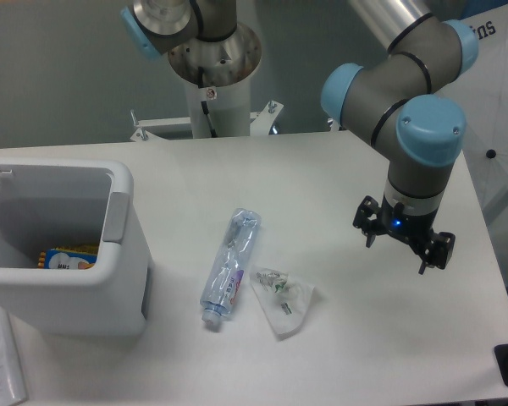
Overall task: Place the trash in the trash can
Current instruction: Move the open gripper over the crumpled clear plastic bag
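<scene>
I am hovering my claw (404, 239) right of the bottle (229, 269) and wrapper (282, 299); its spread I cannot tell.

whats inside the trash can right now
Inside the trash can lies one colourful orange, blue and yellow packet at the bottom. The near wall hides the rest of the floor.

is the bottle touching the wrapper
Cannot tell. In the camera view the bottle and the wrapper lie side by side, edges very close near the bottle's middle, no plain gap or contact.
</scene>
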